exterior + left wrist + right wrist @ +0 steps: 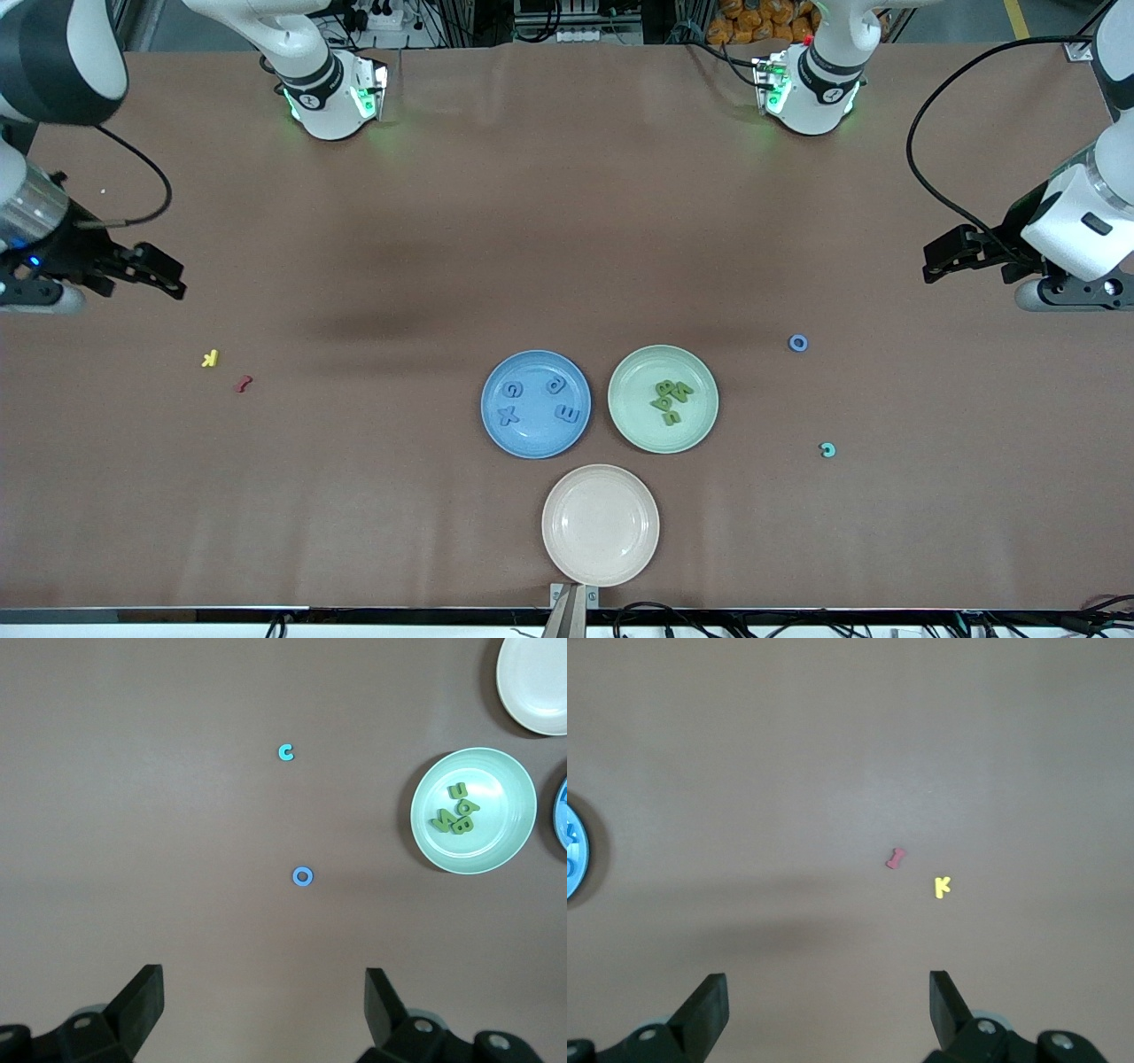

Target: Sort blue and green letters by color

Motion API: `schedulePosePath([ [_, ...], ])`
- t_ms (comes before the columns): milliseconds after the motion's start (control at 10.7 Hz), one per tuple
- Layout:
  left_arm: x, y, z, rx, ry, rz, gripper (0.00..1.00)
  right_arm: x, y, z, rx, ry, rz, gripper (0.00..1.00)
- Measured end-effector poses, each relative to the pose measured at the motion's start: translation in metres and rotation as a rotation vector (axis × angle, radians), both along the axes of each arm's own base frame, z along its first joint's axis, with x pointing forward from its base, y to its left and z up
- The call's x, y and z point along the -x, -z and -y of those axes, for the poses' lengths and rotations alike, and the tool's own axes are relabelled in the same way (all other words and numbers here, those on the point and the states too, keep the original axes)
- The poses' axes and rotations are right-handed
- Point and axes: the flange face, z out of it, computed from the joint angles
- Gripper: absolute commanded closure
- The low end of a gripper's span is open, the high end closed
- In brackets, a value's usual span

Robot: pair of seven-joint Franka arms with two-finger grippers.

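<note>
Several blue letters point(512, 389) lie in the blue plate point(535, 445). Beside it, the green plate point(640, 427) holds several olive green letters point(670, 397), also clear in the left wrist view point(456, 811). A blue O point(798, 343) point(303, 876) and a teal C point(827, 450) point(285, 752) lie loose on the table toward the left arm's end. My left gripper point(932, 261) point(264, 988) hangs open and empty above the table at that end. My right gripper point(173, 279) point(828, 992) hangs open and empty at the right arm's end.
An empty beige plate point(601, 525) sits nearer to the front camera than the two coloured plates. A yellow k-shaped letter point(210, 358) point(943, 887) and a small dark red letter point(243, 384) point(897, 858) lie toward the right arm's end.
</note>
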Motion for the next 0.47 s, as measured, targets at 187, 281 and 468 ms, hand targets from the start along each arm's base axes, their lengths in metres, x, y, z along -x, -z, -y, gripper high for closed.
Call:
schedulePosePath([
  [187, 0.000, 0.000, 0.000, 0.000, 0.000, 0.000, 0.00, 0.008, -0.046, -0.004, 0.021, -0.010, 0.006, 0.00],
  [281, 0.000, 0.000, 0.000, 0.000, 0.000, 0.000, 0.00, 0.010, -0.061, -0.003, 0.023, -0.008, 0.008, 0.00],
  [468, 0.000, 0.000, 0.000, 0.000, 0.000, 0.000, 0.00, 0.012, -0.075, -0.001, 0.024, -0.008, 0.014, 0.00],
])
